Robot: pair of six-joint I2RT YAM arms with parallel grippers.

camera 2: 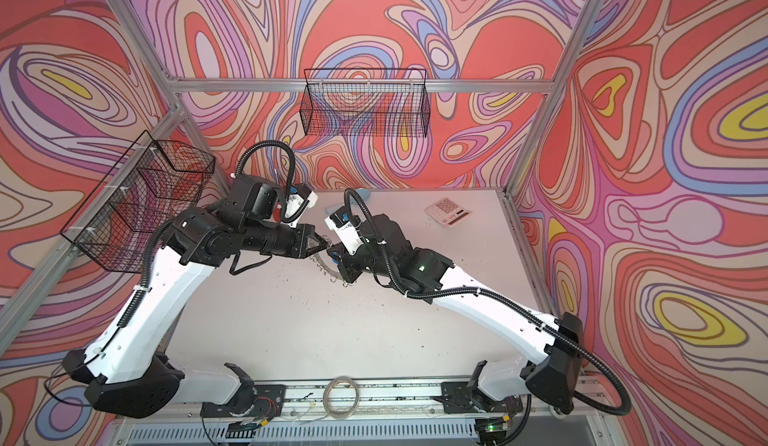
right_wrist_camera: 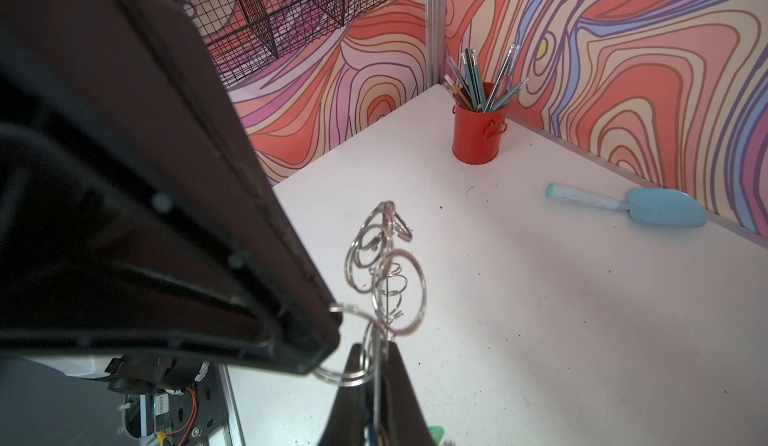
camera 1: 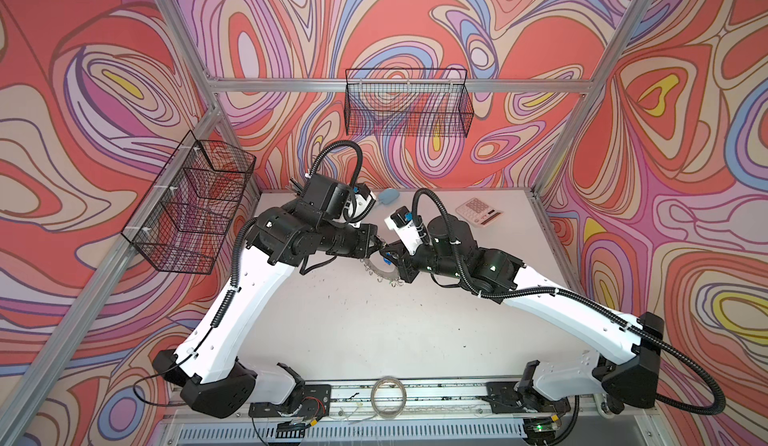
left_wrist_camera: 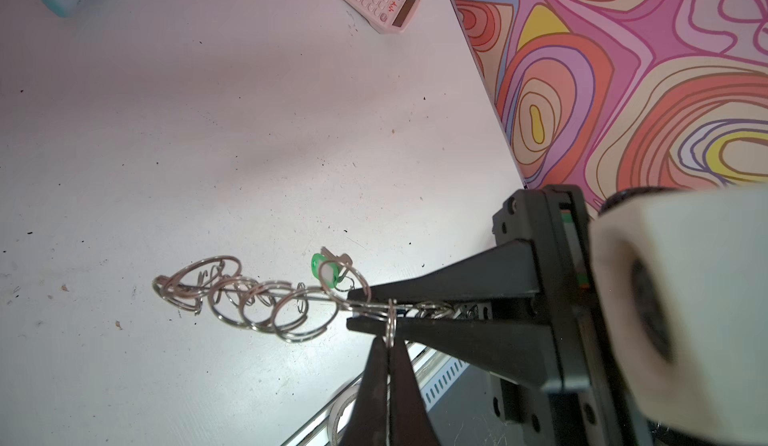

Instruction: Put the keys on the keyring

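In both top views the L pincer (camera 1: 379, 243) and R pincer (camera 1: 390, 253) meet tip to tip over the desk (camera 1: 332, 331), a bit behind its middle. The keyring (camera 1: 384, 275) sits right under them, and its grey arc w/ fringe of small rings pokes out toward the front, below the R pincer. The blue-tag key (camera 1: 385, 262) is at the R pincer's tips. The front half of the desk betw. the arms is bare. A calculator (camera 1: 478, 212) lies back right near the desk edge, a blue scoop (camera 1: 388, 196) by the back wall, and a plain hoop (camera 1: 388, 396) on the front rail. Wire baskets (camera 1: 409, 103) hang on the walls, well apart from the work. Left wrist view: the L pincer (left_wrist_camera: 390, 340) has its jaws closed tight on a small split ring (left_wrist_camera: 390, 323) hanging off the keyring's rim. The R pincer (left_wrist_camera: 351, 309) comes in crosswise, jaws closed on the disc, seen edge-on. The green-tag key (left_wrist_camera: 328, 273) sits just beside the R tips at a rim ring. The other rim rings fan out past the tips over bare desk, w/ the calculator and the desk edge at the wall far off. Right wrist view: the R pincer (right_wrist_camera: 374, 348) pinches the disc edge-on, and the L pincer's tip is just beside it w/ a ring loop clamped. More rings stick out beyond over the desk. A red pen pot (right_wrist_camera: 478, 132) stands in the corner and the scoop lies by the wall, both well apart, w/ lots of bare desk betw. them and the pincers.
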